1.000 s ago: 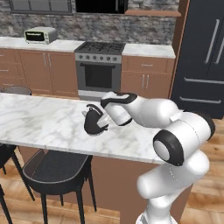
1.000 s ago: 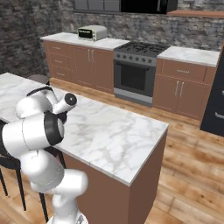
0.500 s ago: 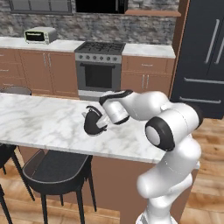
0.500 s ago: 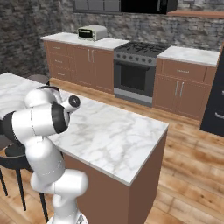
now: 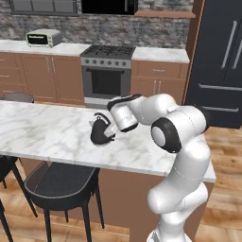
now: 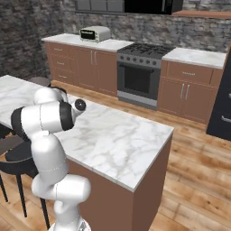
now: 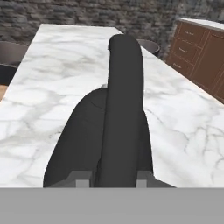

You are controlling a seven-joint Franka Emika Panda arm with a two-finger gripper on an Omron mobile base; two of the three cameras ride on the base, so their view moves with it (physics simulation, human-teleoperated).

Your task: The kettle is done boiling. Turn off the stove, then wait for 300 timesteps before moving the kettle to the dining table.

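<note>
- Brown wooden cabinets with pale marble tops ran along the back wall of grey stone, across the upper part of both base views.
- At upper centre of the left base view stood the dark grey gas stove (image 5: pixel 108 66) with black grates, a row of front knobs and an oven door below; in the right base view it sat at upper centre-right (image 6: pixel 140 67).
- A small silver toaster oven (image 5: pixel 43 37) rested on the counter at upper left of the left base view, and at upper left-centre of the right base view (image 6: pixel 94 33).
- A tall black refrigerator (image 5: pixel 221 61) filled the upper right of the left base view.
- The long white grey-veined marble dining table (image 5: pixel 42 132) on a brown wooden base crossed the middle of the left base view; black stools (image 5: pixel 61 182) stood at its near side.
- The small black rounded kettle (image 5: pixel 100 132) with a thin arched handle sat on that table, at centre-left of the frame, well apart from the stove.
- The two-finger gripper (image 5: pixel 112 128) was at the kettle's handle; in the hand view its dark finger tips (image 7: pixel 83 176) were drawn closely in on either side of the arched handle, clamping the kettle (image 7: pixel 87 144).
</note>
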